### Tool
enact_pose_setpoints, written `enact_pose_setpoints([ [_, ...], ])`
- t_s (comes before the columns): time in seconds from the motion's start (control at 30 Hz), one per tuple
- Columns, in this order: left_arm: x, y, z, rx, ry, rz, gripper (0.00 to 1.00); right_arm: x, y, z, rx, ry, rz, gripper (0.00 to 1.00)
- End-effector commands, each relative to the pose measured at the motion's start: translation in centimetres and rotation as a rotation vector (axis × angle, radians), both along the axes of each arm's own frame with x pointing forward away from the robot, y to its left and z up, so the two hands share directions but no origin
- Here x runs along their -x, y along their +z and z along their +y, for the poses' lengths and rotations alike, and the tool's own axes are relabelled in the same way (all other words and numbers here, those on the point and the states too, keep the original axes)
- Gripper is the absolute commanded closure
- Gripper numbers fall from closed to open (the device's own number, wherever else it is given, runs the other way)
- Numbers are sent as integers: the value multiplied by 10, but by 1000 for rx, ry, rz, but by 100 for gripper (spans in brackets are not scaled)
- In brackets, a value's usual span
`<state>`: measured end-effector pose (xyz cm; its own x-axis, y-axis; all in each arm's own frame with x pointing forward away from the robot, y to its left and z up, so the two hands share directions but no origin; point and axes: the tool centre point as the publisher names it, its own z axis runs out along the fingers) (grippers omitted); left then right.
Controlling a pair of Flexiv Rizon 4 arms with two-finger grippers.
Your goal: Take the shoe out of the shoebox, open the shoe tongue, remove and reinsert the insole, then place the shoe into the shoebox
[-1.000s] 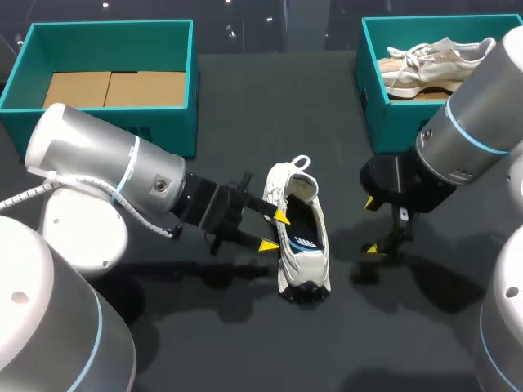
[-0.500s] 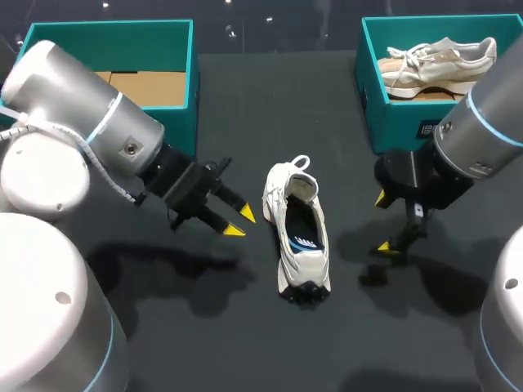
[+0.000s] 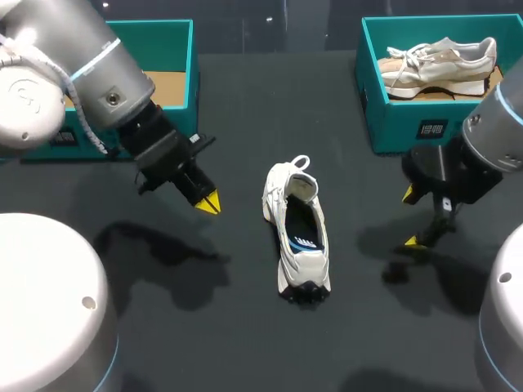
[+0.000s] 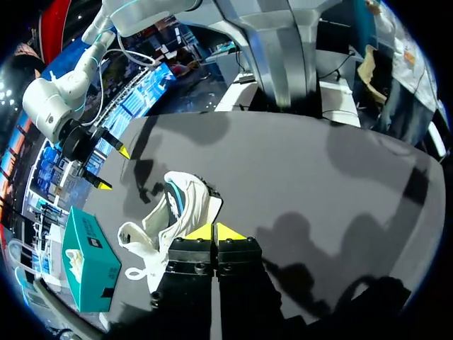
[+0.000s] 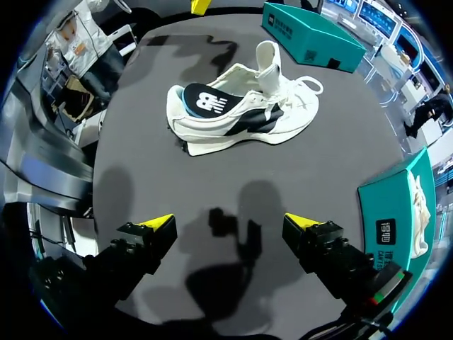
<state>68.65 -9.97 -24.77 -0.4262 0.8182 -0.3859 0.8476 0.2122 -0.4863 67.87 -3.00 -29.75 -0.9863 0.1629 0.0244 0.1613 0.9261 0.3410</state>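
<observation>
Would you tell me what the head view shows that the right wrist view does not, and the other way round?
Only the head view looks down into the left shoebox, showing its cardboard floor, and shows the second shoe whole in the right shoebox. Only the right wrist view shows the side of the white shoe, with its black stripe. Both show that shoe standing on the table, clear of the right gripper, whose fingers are open, and both teal boxes.
</observation>
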Motion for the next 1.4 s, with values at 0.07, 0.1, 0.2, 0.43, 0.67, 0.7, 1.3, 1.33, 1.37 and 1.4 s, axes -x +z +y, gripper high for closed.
enact_pose_setpoints([
  [0.07,-2,3,0,-29,-16,7,100,12,8,-13,-19,-2,-15,0],
  [0.1,-2,3,0,-29,-16,7,100,12,8,-13,-19,-2,-15,0],
  [0.2,-2,3,0,-29,-16,7,100,12,8,-13,-19,-2,-15,0],
  [0.43,-11,10,-18,-31,-101,-39,100,12,8,-13,-19,-2,-15,0],
  [0.67,-23,12,-27,-71,-212,-59,100,12,8,-13,-19,-2,-15,0],
  [0.7,-26,12,-29,-82,-223,-66,100,12,8,-13,-19,-2,-15,0],
  [1.3,-34,0,-70,-216,-459,-121,100,12,8,-13,-19,-2,-15,0],
  [1.33,-34,0,-70,-216,-459,-121,100,12,8,-13,-19,-2,-15,0],
  [1.37,-34,0,-70,-216,-459,-121,100,12,8,-13,-19,-2,-15,0],
  [1.4,-34,0,-70,-216,-459,-121,100,12,8,-13,-19,-2,-15,0],
])
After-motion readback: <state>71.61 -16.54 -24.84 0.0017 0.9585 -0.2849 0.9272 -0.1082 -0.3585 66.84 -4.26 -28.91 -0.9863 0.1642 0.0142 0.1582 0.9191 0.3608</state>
